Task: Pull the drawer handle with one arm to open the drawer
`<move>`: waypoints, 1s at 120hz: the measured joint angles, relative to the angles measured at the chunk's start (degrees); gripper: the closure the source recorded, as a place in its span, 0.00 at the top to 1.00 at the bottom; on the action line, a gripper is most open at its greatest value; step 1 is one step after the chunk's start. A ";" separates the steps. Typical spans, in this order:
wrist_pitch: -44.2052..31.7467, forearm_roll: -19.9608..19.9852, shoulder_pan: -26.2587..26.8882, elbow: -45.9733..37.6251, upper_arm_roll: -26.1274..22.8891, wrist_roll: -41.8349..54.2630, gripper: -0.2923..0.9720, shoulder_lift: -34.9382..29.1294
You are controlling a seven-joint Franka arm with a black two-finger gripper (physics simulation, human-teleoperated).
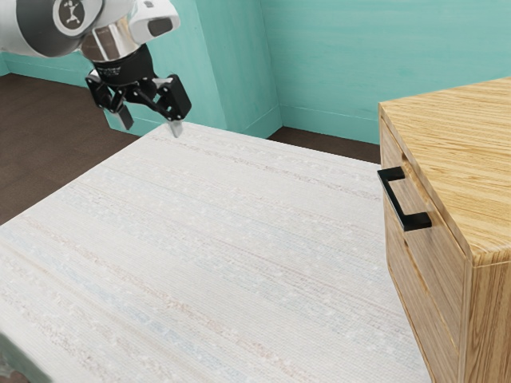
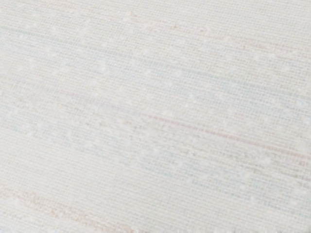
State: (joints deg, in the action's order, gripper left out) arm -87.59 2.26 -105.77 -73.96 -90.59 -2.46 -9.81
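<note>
We are at the very start, the approach not yet made. The pale woven table (image 1: 200, 263) spreads wide, with the wooden cabinet (image 1: 455, 136) at its side on the exterior view's right. Our arm (image 1: 48, 20) hangs over the table's far corner at the exterior view's upper left, hand pointing down, well apart from the cabinet. The drawer (image 1: 423, 247) looks shut. The next move calls for crossing to its black handle (image 1: 394, 201) and turning to straddle the bar. The jaws stand released, grasping nothing.
</note>
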 joint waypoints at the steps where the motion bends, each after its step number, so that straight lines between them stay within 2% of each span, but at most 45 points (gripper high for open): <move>1: 0.00 0.02 0.02 -0.03 -0.07 0.00 0.77 -0.01; 83: -2.32 0.54 0.04 -5.13 -3.43 0.50 0.77 -0.08; 96: -1.87 2.80 0.14 -5.75 -3.70 0.55 0.77 -0.01; 102: -1.64 3.20 0.06 -6.83 -7.76 -0.28 0.77 0.40; 110: -1.90 -2.03 3.93 -6.62 -15.24 -1.91 0.77 1.77; 114: -3.46 -3.80 5.92 -6.19 -16.88 -2.14 0.77 2.03; 120: -5.54 -4.07 6.71 -4.43 -18.07 -2.47 0.77 1.77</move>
State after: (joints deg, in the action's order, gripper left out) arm -93.13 -1.81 -99.06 -78.39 -108.66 -4.93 -8.04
